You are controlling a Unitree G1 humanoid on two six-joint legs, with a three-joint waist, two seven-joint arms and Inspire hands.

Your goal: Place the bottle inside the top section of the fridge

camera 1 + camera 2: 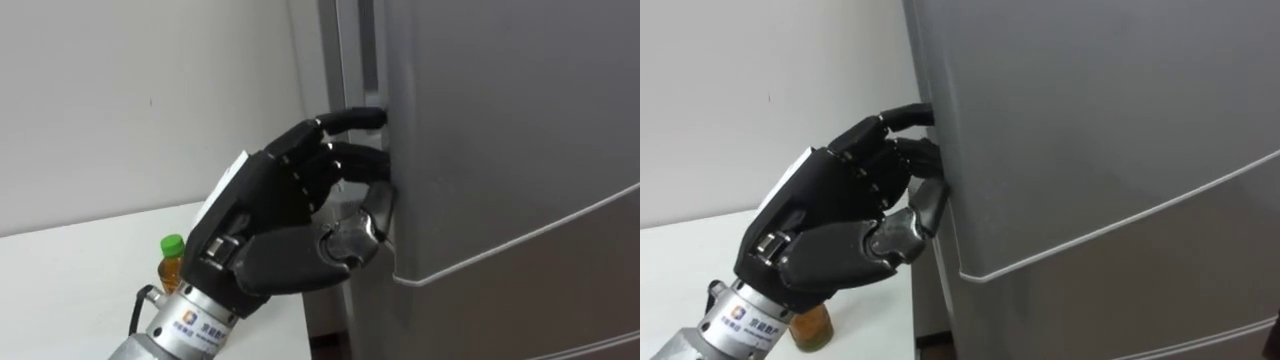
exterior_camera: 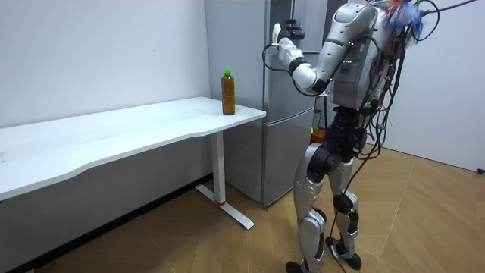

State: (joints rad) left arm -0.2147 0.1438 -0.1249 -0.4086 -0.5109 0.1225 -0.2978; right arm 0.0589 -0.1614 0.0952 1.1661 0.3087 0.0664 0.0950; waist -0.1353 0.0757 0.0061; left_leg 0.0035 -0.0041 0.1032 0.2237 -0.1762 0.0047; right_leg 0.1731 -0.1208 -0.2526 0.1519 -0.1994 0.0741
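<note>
The bottle (image 1: 171,268) has amber liquid and a green cap and stands upright on the white table (image 1: 70,285), near its end by the fridge. In the room view the bottle (image 2: 228,92) is at the table corner. My left hand (image 1: 290,215) is raised at the left edge of the grey fridge's (image 1: 500,140) upper door. Its fingers are curled into the groove along that edge and its thumb lies against the door's corner. The upper door looks slightly open. In the room view I stand upright facing the fridge (image 2: 284,136), left arm lifted to it.
A pale seam (image 1: 520,238) separates the upper door from the lower one. The long white table (image 2: 114,136) runs along the wall to the fridge's left. Wooden floor lies open behind me.
</note>
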